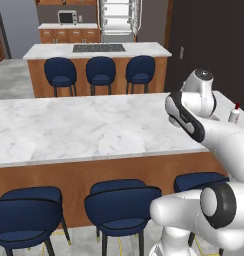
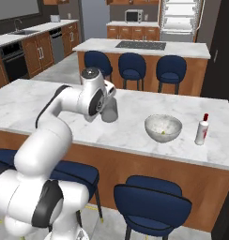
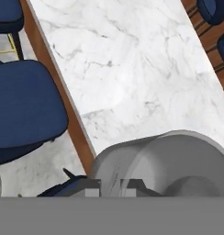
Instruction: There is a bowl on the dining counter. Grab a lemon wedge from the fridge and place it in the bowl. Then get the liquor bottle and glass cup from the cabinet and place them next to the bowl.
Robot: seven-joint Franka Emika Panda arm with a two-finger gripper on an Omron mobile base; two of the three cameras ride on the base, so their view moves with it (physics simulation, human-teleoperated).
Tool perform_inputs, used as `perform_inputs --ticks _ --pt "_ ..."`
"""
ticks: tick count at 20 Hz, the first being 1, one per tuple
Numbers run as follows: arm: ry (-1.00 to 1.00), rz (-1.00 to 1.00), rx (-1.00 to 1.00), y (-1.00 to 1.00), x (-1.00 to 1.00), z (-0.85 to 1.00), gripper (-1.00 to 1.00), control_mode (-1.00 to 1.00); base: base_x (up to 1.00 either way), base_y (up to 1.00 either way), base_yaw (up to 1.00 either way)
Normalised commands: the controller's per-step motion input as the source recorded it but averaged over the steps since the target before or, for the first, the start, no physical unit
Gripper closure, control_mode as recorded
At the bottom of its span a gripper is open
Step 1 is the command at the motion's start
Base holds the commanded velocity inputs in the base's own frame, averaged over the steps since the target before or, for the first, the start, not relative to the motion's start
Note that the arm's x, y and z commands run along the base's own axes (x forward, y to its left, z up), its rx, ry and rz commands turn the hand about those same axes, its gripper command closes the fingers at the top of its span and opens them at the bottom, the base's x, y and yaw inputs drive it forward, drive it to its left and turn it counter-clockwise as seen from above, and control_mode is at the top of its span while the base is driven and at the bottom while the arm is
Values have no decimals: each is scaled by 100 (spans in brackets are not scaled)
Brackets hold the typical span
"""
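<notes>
On the dining counter (image 2: 50, 105), the bowl (image 2: 163, 128) sits near the front edge with a small yellow lemon wedge (image 2: 162, 134) lying at its bottom. Just to its right, apart from it, the liquor bottle (image 2: 202, 130) stands upright, red cap on top; in the left base view the bottle (image 1: 234, 114) shows past the arm at the counter's right end. To the left of the bowl, a grey translucent glass cup (image 2: 110, 111) is held above the marble at the end of the arm, and the gripper (image 3: 113, 186) is clenched on it: in the hand view the cup (image 3: 169, 165) lies right against the two dark fingertips, its round rim turned toward the counter. Whether the cup touches the marble I cannot tell. The arm bends from the base up and over the counter's front edge. Navy stools (image 2: 151, 204) stand along the near side of the counter. Beyond it, the island (image 1: 96, 52) with a black cooktop (image 1: 99, 48) has three more navy stools in front. At the far wall the fridge (image 1: 119, 20) stands open, white shelves showing, and a microwave (image 1: 67, 17) sits to its left.
</notes>
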Motion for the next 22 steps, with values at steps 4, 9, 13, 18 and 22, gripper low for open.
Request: perform_inputs --ticks 4,9,13,18,22 --pt "5 0 0 -10 46 -36 100 -100 0 0 0" --pt "3 0 0 -20 60 -40 100 -100 0 0 0" --pt "5 0 0 -30 59 -42 100 -100 0 0 0" --pt "5 0 0 -28 48 -45 100 -100 0 0 0" --pt "3 0 0 -26 44 -42 100 -100 0 0 0"
